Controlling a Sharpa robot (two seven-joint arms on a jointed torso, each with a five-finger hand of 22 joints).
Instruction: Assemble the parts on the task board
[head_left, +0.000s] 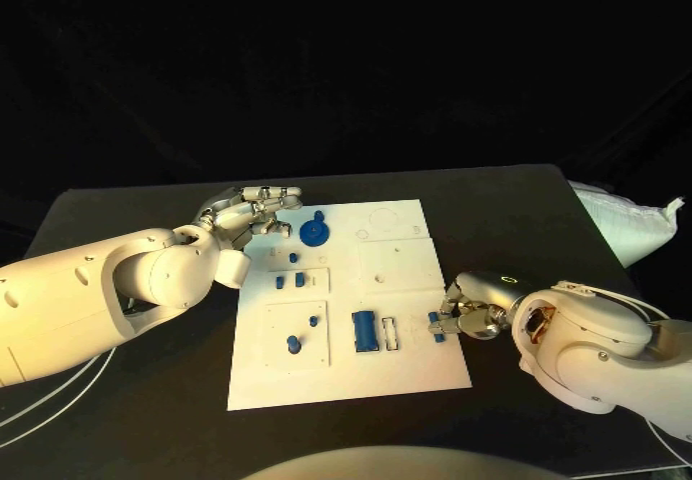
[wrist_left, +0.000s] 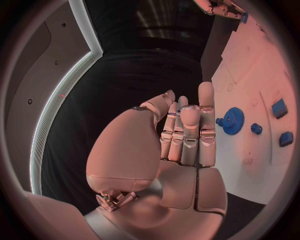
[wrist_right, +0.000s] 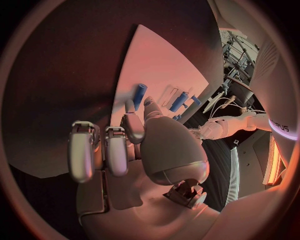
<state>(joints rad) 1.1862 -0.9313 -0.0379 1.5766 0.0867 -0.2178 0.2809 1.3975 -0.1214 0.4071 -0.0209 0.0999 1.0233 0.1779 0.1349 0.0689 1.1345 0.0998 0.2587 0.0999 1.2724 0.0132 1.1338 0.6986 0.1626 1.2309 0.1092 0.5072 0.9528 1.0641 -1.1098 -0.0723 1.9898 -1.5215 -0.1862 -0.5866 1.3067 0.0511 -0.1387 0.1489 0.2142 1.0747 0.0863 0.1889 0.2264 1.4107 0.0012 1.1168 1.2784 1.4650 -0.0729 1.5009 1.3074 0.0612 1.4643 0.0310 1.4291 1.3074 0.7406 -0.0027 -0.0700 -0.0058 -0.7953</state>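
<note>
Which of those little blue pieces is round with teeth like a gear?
The blue gear near the board's far left corner, beside the left hand; the others are plain blocks and pegs.

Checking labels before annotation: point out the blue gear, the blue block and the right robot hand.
blue gear (head_left: 316, 234): head view, on the toothed disc's face.
blue block (head_left: 365, 331): head view, on the middle of its top.
right robot hand (head_left: 459, 318): head view, on the silver fingers at the board's edge.

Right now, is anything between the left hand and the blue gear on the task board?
Nothing visible. The left hand sits at the task board's far left edge, with only bare white board between its fingertips and the blue gear.
</note>
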